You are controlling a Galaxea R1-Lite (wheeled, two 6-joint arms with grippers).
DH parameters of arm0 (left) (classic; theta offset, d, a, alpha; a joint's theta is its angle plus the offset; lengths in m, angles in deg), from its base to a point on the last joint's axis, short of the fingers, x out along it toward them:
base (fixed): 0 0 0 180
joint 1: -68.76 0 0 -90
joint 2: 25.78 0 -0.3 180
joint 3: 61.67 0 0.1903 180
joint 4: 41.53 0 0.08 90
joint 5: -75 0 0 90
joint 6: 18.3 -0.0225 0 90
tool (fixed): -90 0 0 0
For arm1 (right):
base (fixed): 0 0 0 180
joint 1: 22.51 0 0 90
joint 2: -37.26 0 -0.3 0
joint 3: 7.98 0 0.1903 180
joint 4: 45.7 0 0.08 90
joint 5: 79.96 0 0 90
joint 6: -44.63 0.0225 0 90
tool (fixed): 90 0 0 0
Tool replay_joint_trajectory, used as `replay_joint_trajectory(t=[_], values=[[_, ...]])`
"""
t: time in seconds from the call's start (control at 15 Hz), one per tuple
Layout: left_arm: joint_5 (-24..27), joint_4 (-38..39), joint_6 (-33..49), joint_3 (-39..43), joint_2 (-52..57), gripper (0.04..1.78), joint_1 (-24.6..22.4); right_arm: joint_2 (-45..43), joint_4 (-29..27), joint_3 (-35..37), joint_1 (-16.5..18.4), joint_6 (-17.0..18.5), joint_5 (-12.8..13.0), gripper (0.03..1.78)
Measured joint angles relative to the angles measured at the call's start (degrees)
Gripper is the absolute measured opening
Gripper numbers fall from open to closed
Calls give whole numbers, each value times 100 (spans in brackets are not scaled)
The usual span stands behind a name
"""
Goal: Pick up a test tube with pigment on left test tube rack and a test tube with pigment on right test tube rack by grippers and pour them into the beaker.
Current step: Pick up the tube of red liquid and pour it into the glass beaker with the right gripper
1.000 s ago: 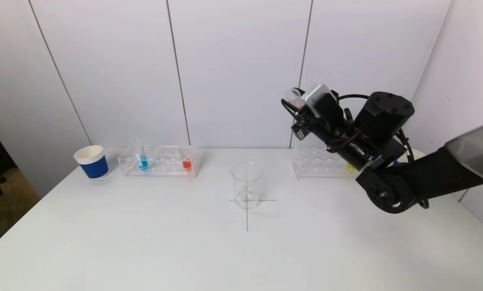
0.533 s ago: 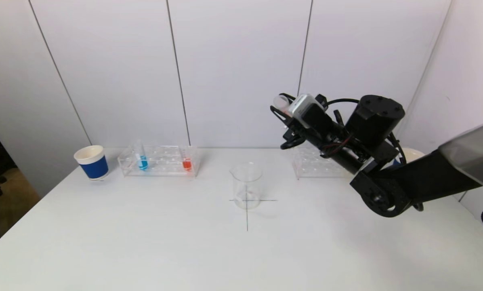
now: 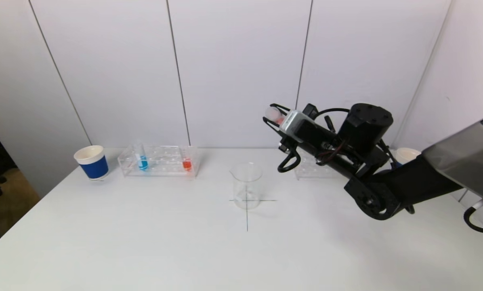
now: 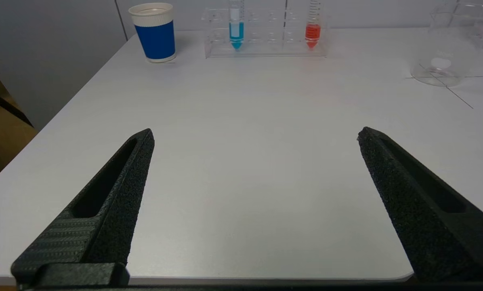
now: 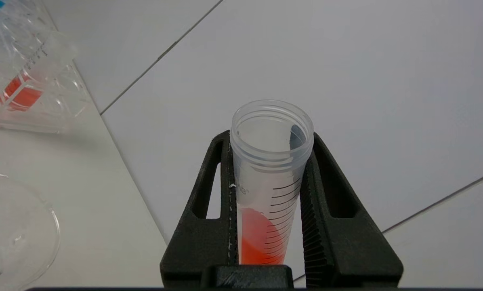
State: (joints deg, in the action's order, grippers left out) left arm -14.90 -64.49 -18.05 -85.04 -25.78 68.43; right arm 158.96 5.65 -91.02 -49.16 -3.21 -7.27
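The left gripper point(image 4: 255, 137) is seen raised over the near part of the table point(image 3: 144, 242), its fingers point(image 4: 116, 190) spread wide with nothing between them; it lies outside the head view.

Farther in, at mid-table, the beaker point(image 3: 247, 185) is found standing upright on a drawn cross mark point(image 3: 247, 210). No coloured liquid is seen in it.

Above and to the right of the beaker, the right gripper point(image 3: 274, 117) is held raised in the air, clamped on a test tube with red pigment point(image 5: 267, 182). The tube is gripped on both sides just below its open mouth. It is tilted, and the red liquid is pooled in its lower part, well short of the rim.

At the far left of the table, the left test tube rack point(image 3: 159, 161) is noted with a blue tube point(image 3: 142, 161) and a red tube point(image 3: 187, 162) standing upright in it. A blue-and-white paper cup point(image 3: 91, 162) is placed just beside its left end.

At the far right, the right test tube rack point(image 3: 306, 166) is largely hidden behind the right arm.
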Motion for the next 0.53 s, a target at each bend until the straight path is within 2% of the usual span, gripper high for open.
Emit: replay_joint_trajectory(t=[0.13,0.4,0.53], values=[[0,0,-2,0,0,176,2,77,30,-9,-5,-116,-121,50],[0,0,0,0,0,176,0,197,107,-9,35,-405,-551,50],[1,0,0,0,0,176,0,252,146,-9,50,-444,-612,50]])
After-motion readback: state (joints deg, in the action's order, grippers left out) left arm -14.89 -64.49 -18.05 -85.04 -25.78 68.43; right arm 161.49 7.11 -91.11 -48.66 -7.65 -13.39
